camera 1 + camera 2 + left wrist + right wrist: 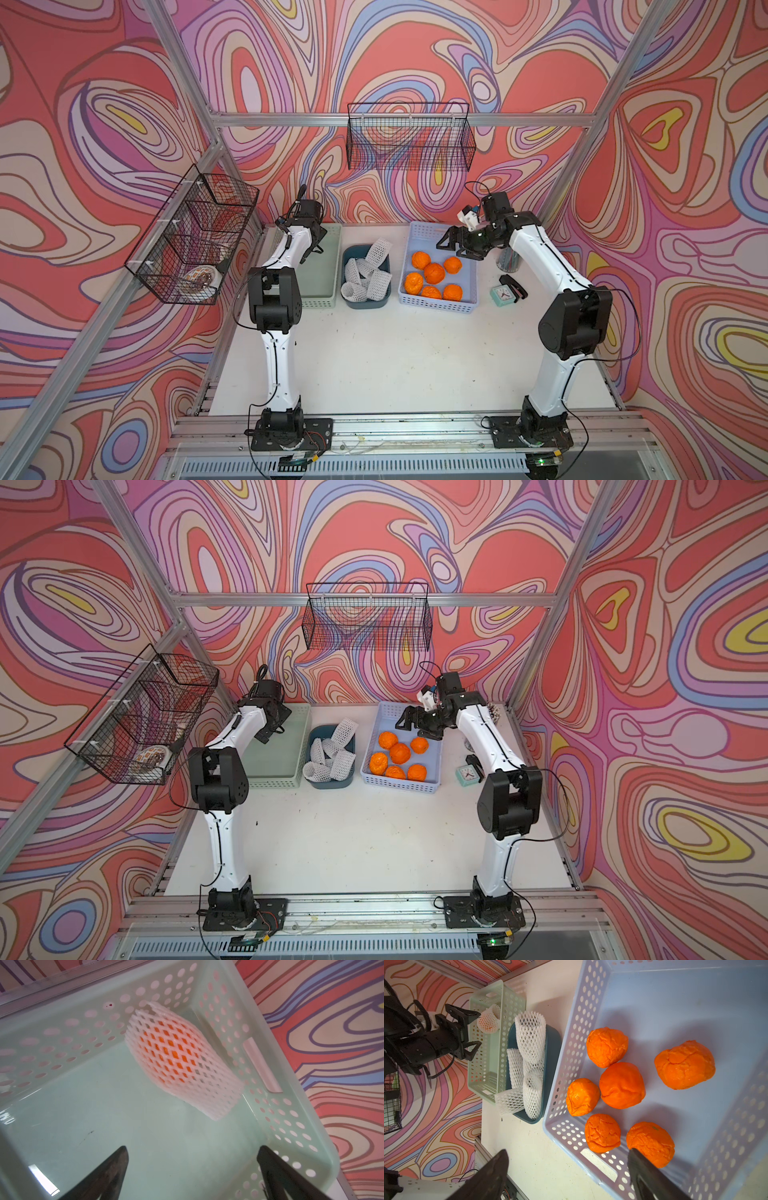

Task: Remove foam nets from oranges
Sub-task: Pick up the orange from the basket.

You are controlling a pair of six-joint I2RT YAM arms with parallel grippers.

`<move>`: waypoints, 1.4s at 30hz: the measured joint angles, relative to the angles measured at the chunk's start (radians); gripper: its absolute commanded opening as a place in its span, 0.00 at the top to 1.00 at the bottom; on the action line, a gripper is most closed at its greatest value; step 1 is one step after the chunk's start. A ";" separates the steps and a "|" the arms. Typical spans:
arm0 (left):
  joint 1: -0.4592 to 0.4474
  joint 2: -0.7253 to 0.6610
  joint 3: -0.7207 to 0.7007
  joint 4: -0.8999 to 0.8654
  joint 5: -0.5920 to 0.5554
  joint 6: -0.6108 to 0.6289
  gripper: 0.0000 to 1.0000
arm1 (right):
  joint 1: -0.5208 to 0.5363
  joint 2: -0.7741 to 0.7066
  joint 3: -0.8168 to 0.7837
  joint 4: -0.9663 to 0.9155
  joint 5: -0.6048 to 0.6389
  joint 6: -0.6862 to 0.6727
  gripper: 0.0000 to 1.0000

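Observation:
Several bare oranges point(434, 273) point(622, 1084) lie in a lavender basket point(436, 306) point(560, 1076). Empty white foam nets point(365, 274) point(529, 1039) fill a dark blue tub point(363, 305). One orange in a foam net point(178, 1057) point(488, 1021) lies in the far corner of the green basket point(320, 301) point(62, 1043); the left arm hides it in both top views. My left gripper point(318, 239) point(192, 1150) hovers open over that basket, short of the netted orange. My right gripper point(451, 245) point(568, 1151) is open and empty above the lavender basket's far end.
A small mint clock point(503, 294) with a black object beside it sits right of the lavender basket. A cup point(509, 259) stands behind the right arm. Black wire baskets hang on the back wall point(409, 137) and the left frame point(195, 237).

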 measured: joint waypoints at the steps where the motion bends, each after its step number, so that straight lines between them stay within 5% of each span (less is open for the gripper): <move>1: 0.003 0.003 0.000 0.000 -0.003 -0.005 0.00 | 0.000 0.000 0.000 -0.002 -0.001 -0.002 0.08; 25: 0.078 0.178 0.201 -0.040 -0.018 -0.175 0.00 | 0.000 0.021 -0.001 -0.030 -0.040 -0.044 0.08; 42: 0.100 0.222 0.207 -0.039 -0.010 -0.244 0.00 | 0.000 0.021 -0.040 -0.024 -0.044 -0.042 0.08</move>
